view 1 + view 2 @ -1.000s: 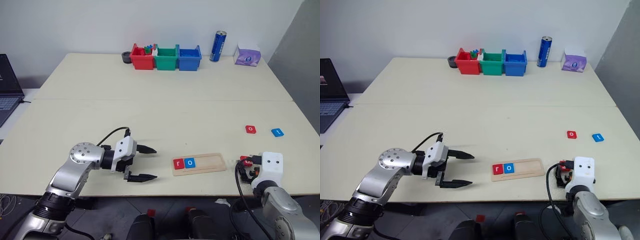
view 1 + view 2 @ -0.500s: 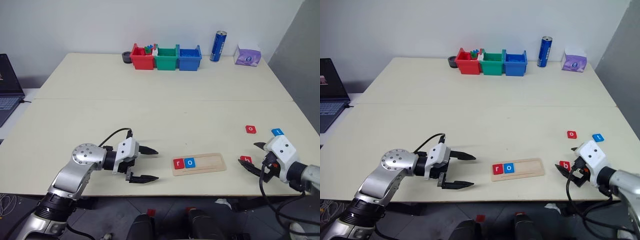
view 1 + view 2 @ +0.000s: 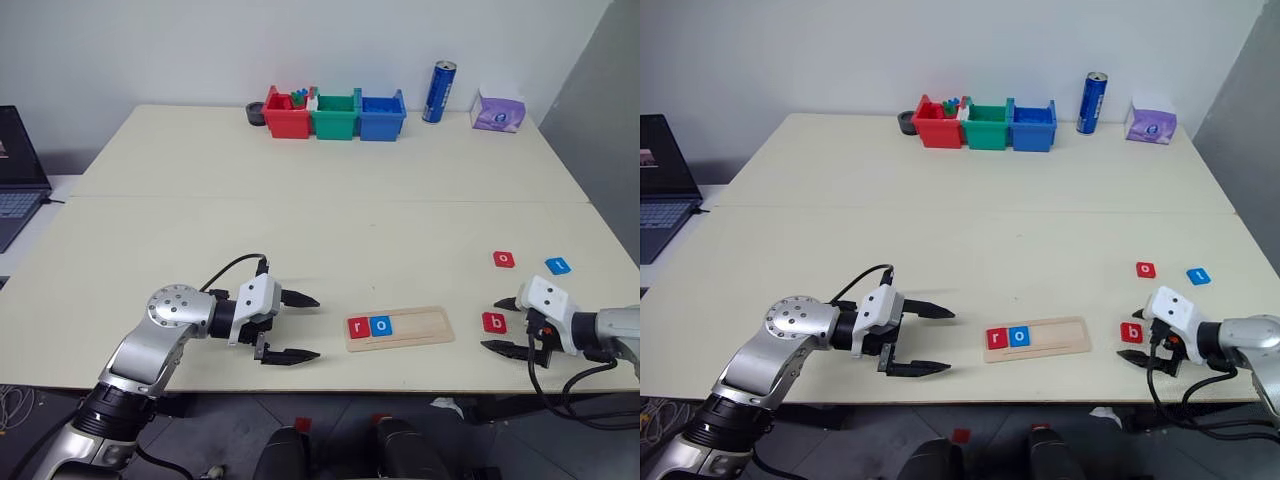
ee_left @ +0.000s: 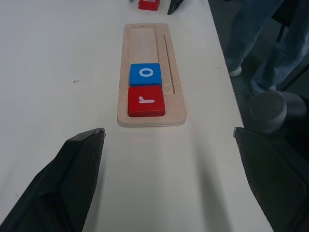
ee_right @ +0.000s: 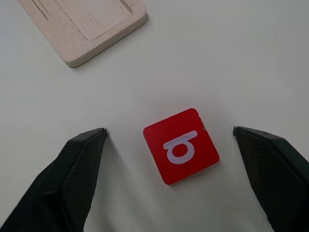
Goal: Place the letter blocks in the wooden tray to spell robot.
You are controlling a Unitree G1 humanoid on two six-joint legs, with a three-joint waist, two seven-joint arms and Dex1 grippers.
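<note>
1. Left gripper: it hovers just above the table near the front edge. Its two fingers are spread wide and hold nothing, pointing toward the wooden tray.
2. Right gripper: it sits low at the front right of the table. Its fingers are spread, one on each side of the red "b" block. Neither finger touches that block, which lies flat on the table.
3. Wooden tray: it lies between the two grippers, near the front edge. The red "r" block and the blue "o" block sit side by side at its left end. The rest of the groove is bare wood.
4. Loose blocks: the red "o" block and a blue block lie on the table beyond the right gripper, near each other. The blue block's letter is "t".
5. Far edge: a red bin, a green bin and a blue bin stand in a row. A blue can stands upright to their right, with a purple tissue pack beyond it.
6. Left margin: a laptop sits beside the table.
</note>
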